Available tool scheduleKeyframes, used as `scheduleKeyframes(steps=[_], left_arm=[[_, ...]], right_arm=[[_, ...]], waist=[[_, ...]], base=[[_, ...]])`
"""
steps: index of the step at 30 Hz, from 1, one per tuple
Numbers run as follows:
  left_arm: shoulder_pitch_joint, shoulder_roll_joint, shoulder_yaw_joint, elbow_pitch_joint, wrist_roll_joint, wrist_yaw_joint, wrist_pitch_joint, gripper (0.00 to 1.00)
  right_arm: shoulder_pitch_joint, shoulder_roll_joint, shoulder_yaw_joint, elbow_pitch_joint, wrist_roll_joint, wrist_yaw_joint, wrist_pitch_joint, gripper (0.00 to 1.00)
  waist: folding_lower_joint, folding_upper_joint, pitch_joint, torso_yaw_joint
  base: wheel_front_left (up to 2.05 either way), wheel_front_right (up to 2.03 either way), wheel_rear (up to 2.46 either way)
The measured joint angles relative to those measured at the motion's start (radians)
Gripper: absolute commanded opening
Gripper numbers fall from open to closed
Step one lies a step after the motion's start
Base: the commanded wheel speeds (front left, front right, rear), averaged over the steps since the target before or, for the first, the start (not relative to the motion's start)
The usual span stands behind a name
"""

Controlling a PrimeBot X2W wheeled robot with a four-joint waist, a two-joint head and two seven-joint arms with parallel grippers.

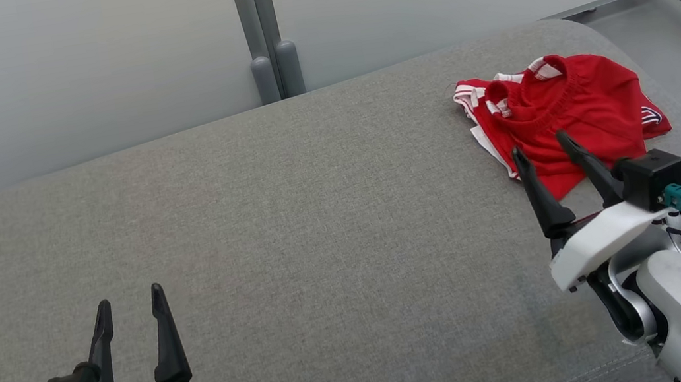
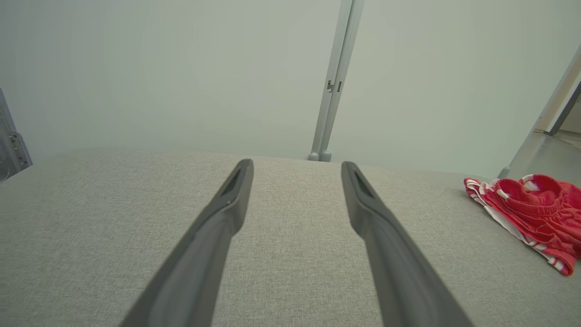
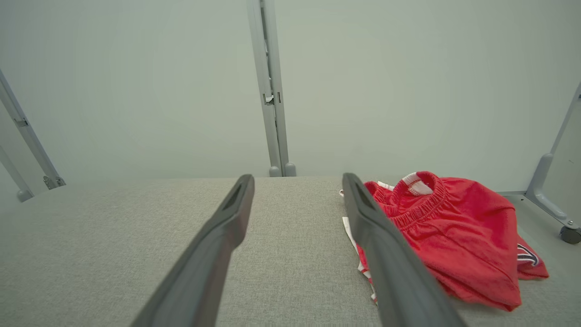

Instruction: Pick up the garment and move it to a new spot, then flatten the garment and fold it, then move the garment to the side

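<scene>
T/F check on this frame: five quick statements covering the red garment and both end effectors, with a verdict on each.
1. The red garment lies bunched on the grey cushion. True.
2. The right end effector is shut on the garment. False: its jaws stand apart, with bare cushion between them in the right wrist view.
3. The left end effector is open over bare cushion. True.
4. The garment is folded flat. False: it is crumpled, with the waistband puckered up.
5. The garment lies nearer the left end effector. False: it lies right by the right one.
</scene>
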Motion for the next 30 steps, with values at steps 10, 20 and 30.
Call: scheduleKeyframes(steps=[10, 20, 30], left_arm=[[0.058, 0.0, 0.027, -0.017, 0.014, 0.0, -0.009, 1.0], [0.081, 0.0, 0.033, -0.03, 0.014, 0.0, -0.012, 1.0], [0.082, 0.0, 0.037, -0.05, 0.021, 0.0, -0.017, 1.0]], right_arm=[[0.1, 0.039, -0.084, -0.048, -0.055, 0.0, 0.0, 1.0], [0.153, 0.066, -0.132, -0.09, -0.107, 0.0, 0.0, 1.0], [0.176, 0.088, -0.16, -0.12, -0.138, 0.0, 0.0, 1.0]], waist=[[0.0, 0.0, -0.005, 0.008], [0.0, 0.0, 0.003, 0.016], [0.0, 0.0, 0.014, 0.018]], base=[[0.0, 0.0, 0.0], [0.0, 0.0, 0.0], [0.0, 0.0, 0.0]])
